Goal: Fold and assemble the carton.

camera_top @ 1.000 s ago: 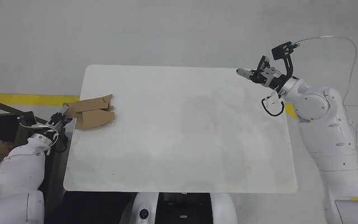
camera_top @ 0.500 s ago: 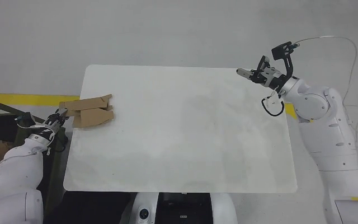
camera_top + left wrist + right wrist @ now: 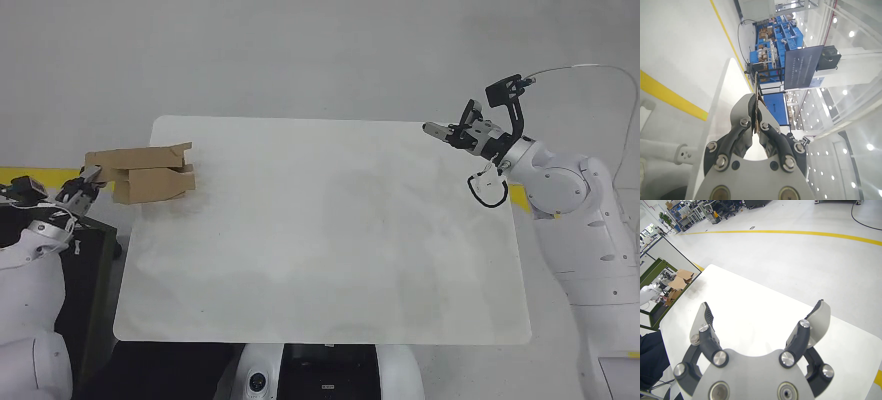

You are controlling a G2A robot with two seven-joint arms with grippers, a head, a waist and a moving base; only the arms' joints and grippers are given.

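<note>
Carton (image 3: 140, 172) overhangs table (image 3: 320, 260) left edge, L gripper (image 3: 755, 103) clamped on its end. R gripper (image 3: 762, 311), you see, wide open, holds nothing, over far right corner.

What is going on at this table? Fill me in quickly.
The robot is at an early stage of assembling a carton. Its left gripper is shut on the edge of the flat brown carton, holding it at the far left corner of the white table, partly past the edge. The right gripper is open and empty above the far right corner. The carton looks flat, not yet formed into a box.
</note>
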